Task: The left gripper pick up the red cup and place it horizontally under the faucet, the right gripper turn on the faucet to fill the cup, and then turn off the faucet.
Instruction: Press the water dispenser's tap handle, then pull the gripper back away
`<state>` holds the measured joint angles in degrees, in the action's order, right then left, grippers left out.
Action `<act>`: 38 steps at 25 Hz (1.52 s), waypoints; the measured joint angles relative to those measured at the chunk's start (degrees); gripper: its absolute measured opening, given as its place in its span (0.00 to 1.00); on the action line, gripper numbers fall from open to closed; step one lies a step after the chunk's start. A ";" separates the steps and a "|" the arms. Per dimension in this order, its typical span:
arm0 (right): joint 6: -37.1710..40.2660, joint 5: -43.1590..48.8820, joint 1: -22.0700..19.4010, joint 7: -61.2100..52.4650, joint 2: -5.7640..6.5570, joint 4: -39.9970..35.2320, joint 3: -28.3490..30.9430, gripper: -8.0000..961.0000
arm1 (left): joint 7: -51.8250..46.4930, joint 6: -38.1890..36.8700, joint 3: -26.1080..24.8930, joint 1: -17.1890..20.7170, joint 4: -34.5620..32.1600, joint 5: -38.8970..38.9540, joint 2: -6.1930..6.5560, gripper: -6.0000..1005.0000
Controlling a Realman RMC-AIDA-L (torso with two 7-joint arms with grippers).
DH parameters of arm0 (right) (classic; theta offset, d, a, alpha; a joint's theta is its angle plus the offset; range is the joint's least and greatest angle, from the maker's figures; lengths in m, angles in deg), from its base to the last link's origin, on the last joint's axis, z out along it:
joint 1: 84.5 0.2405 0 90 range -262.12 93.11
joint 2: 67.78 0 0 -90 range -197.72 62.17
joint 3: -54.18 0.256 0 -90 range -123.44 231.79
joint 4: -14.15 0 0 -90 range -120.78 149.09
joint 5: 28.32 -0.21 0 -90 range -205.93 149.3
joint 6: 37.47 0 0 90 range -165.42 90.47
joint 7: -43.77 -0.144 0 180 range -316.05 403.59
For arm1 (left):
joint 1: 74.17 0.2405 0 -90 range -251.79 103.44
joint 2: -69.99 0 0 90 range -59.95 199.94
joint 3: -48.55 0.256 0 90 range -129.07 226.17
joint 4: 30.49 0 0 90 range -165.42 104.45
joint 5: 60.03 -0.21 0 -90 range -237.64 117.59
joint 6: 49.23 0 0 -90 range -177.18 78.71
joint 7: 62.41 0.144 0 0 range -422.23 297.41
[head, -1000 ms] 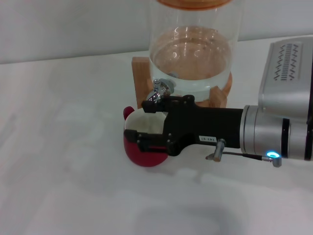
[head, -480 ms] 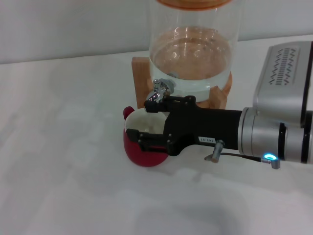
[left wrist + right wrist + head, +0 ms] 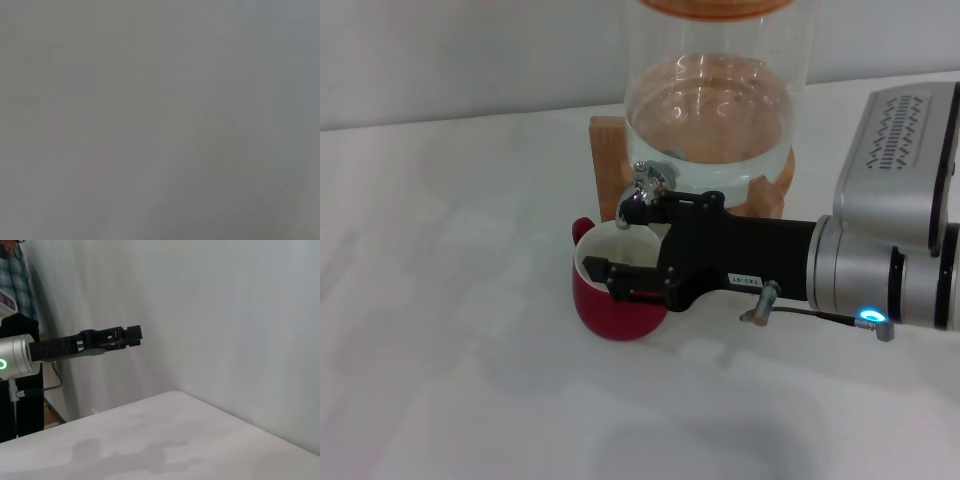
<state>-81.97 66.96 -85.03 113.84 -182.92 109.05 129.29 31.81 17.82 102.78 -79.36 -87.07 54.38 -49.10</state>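
Observation:
The red cup (image 3: 608, 308) stands upright on the white table, its white inside showing and its small handle (image 3: 582, 230) at the back left. The chrome faucet (image 3: 645, 188) sits just above the cup's far rim, at the foot of the glass tank. My right gripper (image 3: 625, 240), with a white label, reaches in from the right. It is open: one finger lies beside the faucet's spout and the other across the cup's mouth. My left gripper (image 3: 131, 335) shows only in the right wrist view, held in the air far from the cup. The left wrist view is plain grey.
A clear glass water tank (image 3: 715, 95) rests on a wooden stand (image 3: 610, 160) behind the cup. The right arm's silver body (image 3: 895, 200) fills the right side. White table (image 3: 450, 330) spreads to the left and front.
My right gripper has drawn back slightly to the right, and its lower finger has moved further over the cup's mouth. The cup has stayed in place.

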 joint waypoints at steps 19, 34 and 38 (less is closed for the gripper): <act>-0.71 -0.01 -1.52 -0.11 0.29 0.14 1.99 0.75 | -0.29 0.08 0.35 -0.01 0.03 -0.16 0.00 0.86; -1.33 0.08 -2.24 -0.11 0.29 0.57 2.97 0.75 | -0.52 0.52 0.43 0.26 0.17 -0.25 0.00 0.86; -1.31 0.26 -2.36 -0.11 0.22 0.61 3.45 0.75 | -0.59 0.54 0.55 0.38 0.17 -0.25 0.00 0.86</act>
<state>-83.27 67.22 -87.39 113.72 -182.69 109.65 132.74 31.22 18.36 103.32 -78.97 -86.90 54.13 -49.10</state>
